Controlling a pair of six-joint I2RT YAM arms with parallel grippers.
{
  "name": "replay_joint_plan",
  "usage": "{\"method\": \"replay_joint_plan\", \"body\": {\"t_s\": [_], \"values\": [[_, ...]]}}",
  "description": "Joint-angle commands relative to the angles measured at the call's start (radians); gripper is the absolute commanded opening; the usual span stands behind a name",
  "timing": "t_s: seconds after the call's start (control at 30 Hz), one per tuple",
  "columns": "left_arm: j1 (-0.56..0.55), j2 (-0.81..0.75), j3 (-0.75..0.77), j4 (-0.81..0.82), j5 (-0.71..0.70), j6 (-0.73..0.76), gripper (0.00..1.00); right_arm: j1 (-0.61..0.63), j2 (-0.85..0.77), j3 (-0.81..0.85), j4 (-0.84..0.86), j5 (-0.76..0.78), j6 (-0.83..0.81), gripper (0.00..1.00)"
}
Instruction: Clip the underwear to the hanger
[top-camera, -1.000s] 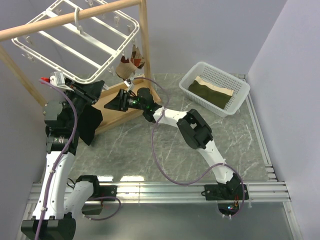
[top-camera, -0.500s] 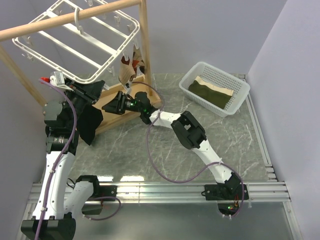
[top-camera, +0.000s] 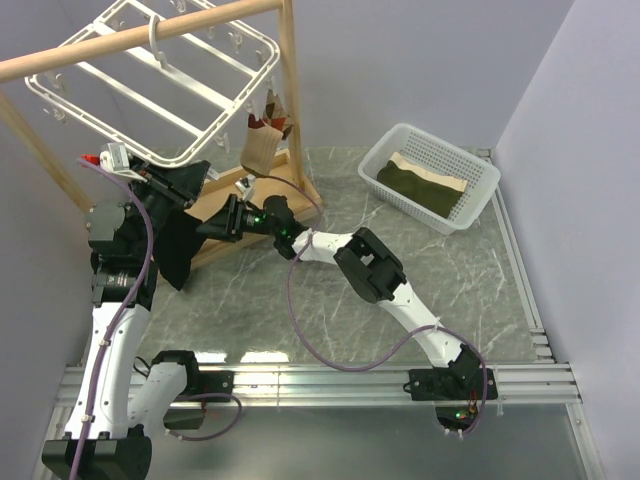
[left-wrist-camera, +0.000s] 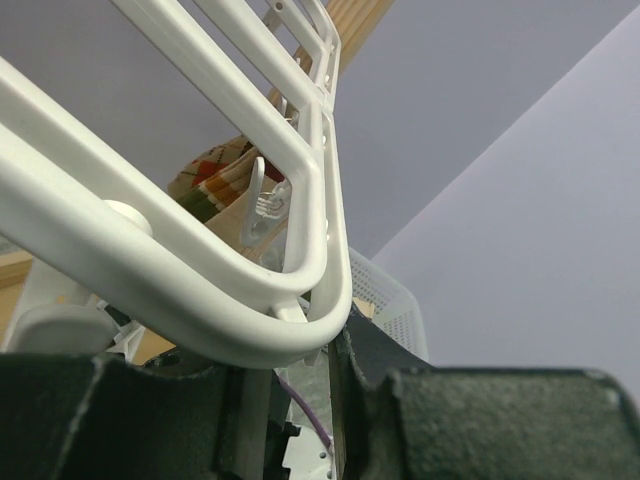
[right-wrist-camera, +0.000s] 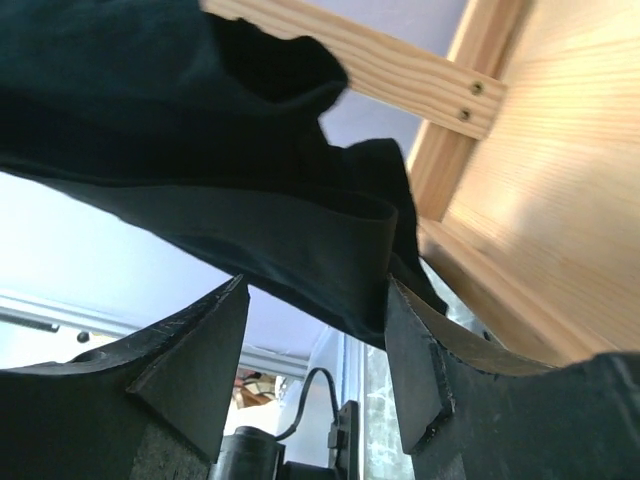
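Gripping the underwear (top-camera: 178, 245) below the hanger's (left-wrist-camera: 312, 322) corner — left fingers (left-wrist-camera: 362, 372); right fingers (right-wrist-camera: 195, 355) spread astride its hem.

We are finding nothing readable here: no text, label, brand, number or sign is showing legibly in any of the three views.
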Motion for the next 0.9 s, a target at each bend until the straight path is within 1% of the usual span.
{"method": "replay_joint_plan", "body": {"t_s": [0.0, 0.1, 0.23, 0.27, 0.3, 0.33, 0.4, 0.43, 0.53, 0.6, 0.73, 0.87], "values": [[0.005, 0.002, 0.019, 0.044, -0.001, -0.01, 0.0, 0.01, 0.036, 0.061, 0.111, -0.022, 0.018, 0.63], [0.008, 0.001, 0.023, 0.034, -0.004, -0.005, 0.0, 0.02, 0.05, 0.096, 0.119, -0.025, 0.01, 0.61], [0.011, 0.001, 0.028, 0.025, -0.007, -0.002, 0.0, 0.026, 0.07, 0.116, 0.133, -0.028, 0.016, 0.54], [0.011, 0.001, 0.026, 0.023, -0.007, 0.0, 0.0, 0.026, 0.073, 0.119, 0.143, -0.031, 0.015, 0.49], [0.013, 0.001, 0.028, 0.02, -0.007, 0.003, 0.0, 0.024, 0.076, 0.119, 0.147, -0.033, 0.013, 0.46], [0.011, 0.001, 0.028, 0.015, -0.007, 0.0, 0.0, 0.024, 0.078, 0.116, 0.148, -0.033, 0.013, 0.38], [0.013, 0.001, 0.029, 0.014, -0.004, 0.003, 0.0, 0.023, 0.069, 0.109, 0.159, -0.039, 0.009, 0.26], [0.013, 0.001, 0.031, 0.012, -0.004, 0.004, 0.0, 0.017, 0.062, 0.092, 0.165, -0.042, 0.001, 0.15], [0.013, 0.001, 0.032, 0.011, -0.002, 0.007, 0.0, 0.006, 0.021, 0.035, 0.185, -0.05, -0.014, 0.0], [0.014, -0.001, 0.026, 0.014, -0.004, 0.006, 0.0, -0.003, -0.02, -0.002, 0.193, -0.059, -0.028, 0.0], [0.014, -0.001, 0.014, 0.017, -0.001, -0.003, 0.0, -0.031, -0.105, -0.144, 0.164, -0.065, -0.111, 0.0], [0.014, -0.002, 0.014, 0.018, 0.002, 0.0, 0.0, -0.048, -0.131, -0.166, 0.104, -0.065, -0.154, 0.0]]}}
